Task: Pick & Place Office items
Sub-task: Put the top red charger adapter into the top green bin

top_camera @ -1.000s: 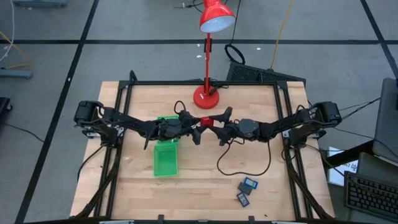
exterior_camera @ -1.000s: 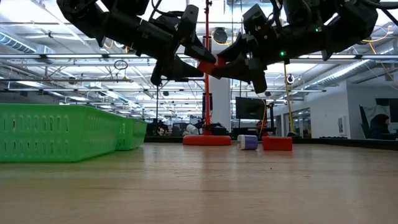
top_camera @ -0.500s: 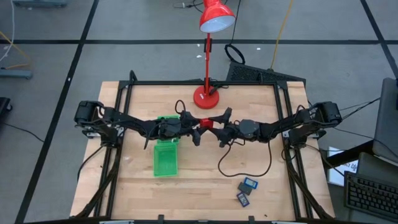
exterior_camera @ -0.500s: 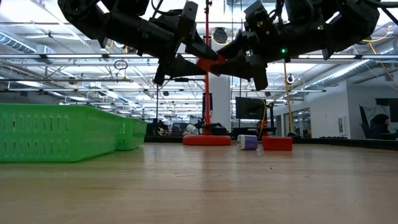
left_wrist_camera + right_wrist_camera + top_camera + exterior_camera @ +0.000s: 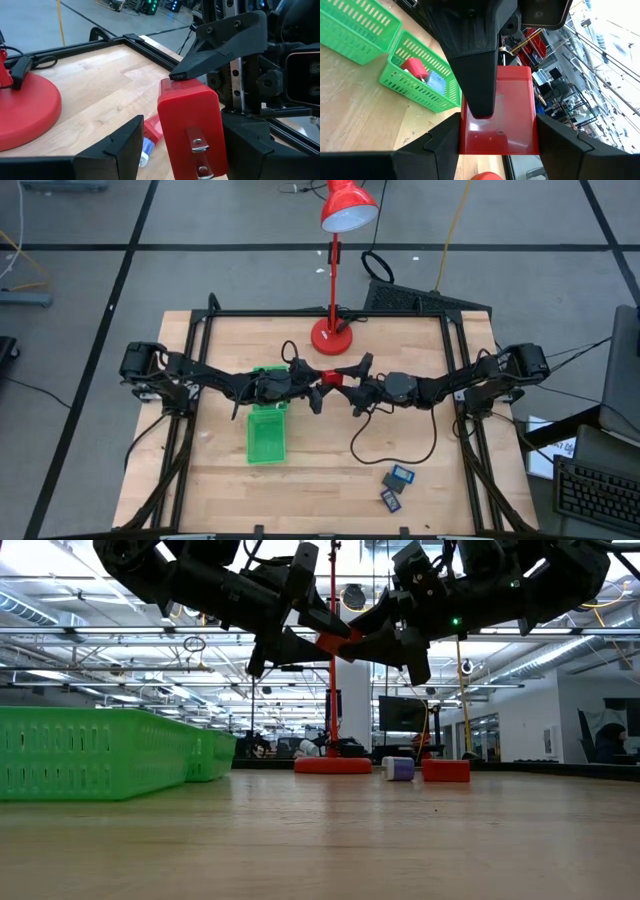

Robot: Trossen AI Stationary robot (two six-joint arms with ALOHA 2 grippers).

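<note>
red block (image 5: 192, 131): lower end cut off | lamp base (image 5: 22, 107): partly cropped

Held above mid-table between left gripper (image 5: 316, 387) and right gripper (image 5: 345, 383): block (image 5: 329, 377). Stood just behind: lamp base (image 5: 331, 336). Lay left, under left arm: tray (image 5: 266, 436), seemingly with pieces (image 5: 422, 74) inside. Rested near front right: two rectangles (image 5: 396, 487)

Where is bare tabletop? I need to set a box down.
Bare wood lies left of the green tray and between it and the two dark rectangles. It is crowded mid-table, where both grippers meet at a red block.
</note>
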